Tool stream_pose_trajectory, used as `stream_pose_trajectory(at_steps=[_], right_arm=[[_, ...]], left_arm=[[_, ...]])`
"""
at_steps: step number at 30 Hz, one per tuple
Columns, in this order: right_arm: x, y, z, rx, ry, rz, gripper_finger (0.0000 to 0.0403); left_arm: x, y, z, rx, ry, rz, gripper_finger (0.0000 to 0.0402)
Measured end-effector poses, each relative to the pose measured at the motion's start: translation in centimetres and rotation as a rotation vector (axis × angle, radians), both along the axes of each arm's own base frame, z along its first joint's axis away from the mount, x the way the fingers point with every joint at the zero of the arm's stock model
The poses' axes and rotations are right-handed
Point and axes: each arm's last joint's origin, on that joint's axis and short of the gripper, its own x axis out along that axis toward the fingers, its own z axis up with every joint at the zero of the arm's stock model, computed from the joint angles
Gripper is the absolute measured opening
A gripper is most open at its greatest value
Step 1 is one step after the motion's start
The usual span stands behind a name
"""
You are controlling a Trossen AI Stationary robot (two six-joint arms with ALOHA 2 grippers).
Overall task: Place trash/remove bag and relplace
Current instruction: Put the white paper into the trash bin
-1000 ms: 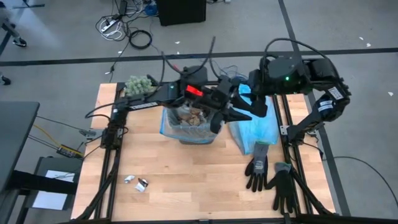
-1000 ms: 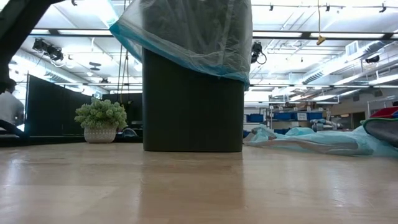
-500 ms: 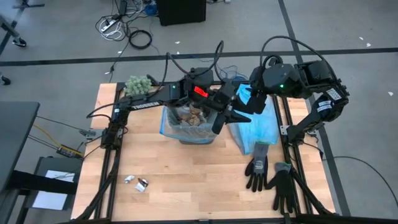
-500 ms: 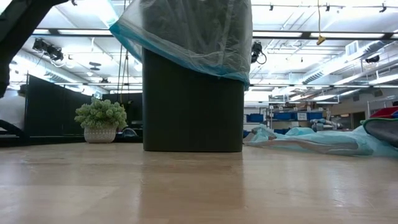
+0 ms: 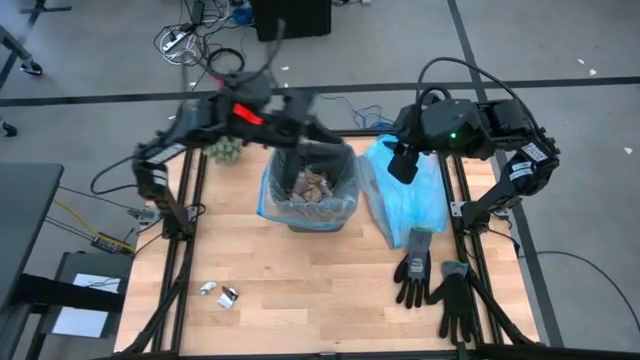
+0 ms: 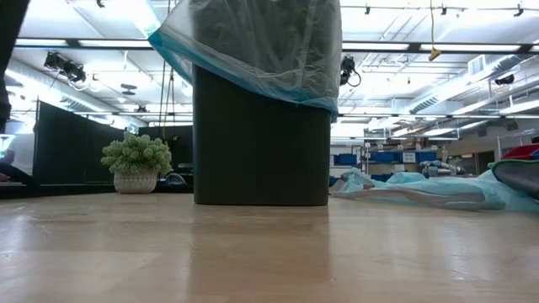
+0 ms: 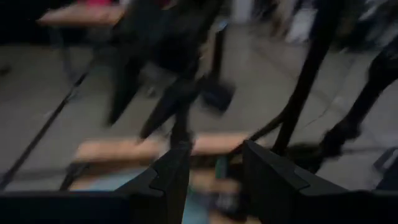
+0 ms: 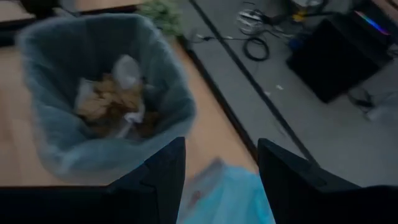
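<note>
Overhead, you see both arms raised above the far half of the desk [image 5: 300, 290]. Your left hand [image 5: 318, 130] is a motion-blurred streak at the far rim of the black bin [image 5: 308, 190], and that view cannot tell you how its fingers stand. Your left wrist view does: two dark fingers [image 7: 171, 177] set apart with nothing between them, though everything past them is smeared.

Your right hand [image 5: 400, 165] hovers just beside the bin, over the light-blue plastic bag [image 5: 408, 205] that lies crumpled on the desk beneath it. From your right wrist view its fingers [image 8: 166, 174] stand about half open and empty, and you look past them at a slant into the bin, off to the left.

That view shows you the bag [image 8: 93, 149] best: a thin, crinkly pale-blue liner, lining the bin and folded over its rim. Inside it sits the trash [image 8: 109, 106], brown scraps heaped with crumpled white paper.

Only the low view shows you the side: the liner's loose skirt [image 6: 253, 50] draping down over the upper part of the bin's dark wall [image 6: 261, 143].

Only overhead can you see more litter [image 5: 220, 293], small white and shiny bits, lying well apart from both hands on the near part of the desk.
</note>
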Motion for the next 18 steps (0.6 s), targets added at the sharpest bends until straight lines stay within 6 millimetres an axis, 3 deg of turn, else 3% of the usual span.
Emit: stream_pose_trajectory(at_steps=[6,14,18], right_arm=[[1.6,0.3,-0.1,0.041,-0.075,0.082,0.0185],[3.6,0.5,-0.6,0.079,-0.154,0.164,0.0185],[4.2,0.6,-0.8,0.100,-0.181,0.201,0.0185]], left_arm=[[-6.5,-0.3,1.0,0.035,0.141,0.160,0.0158],[-13.5,-1.3,0.5,-0.054,0.353,0.300,0.0158],[-16.5,-1.7,0.6,-0.086,0.379,0.379,0.0158]])
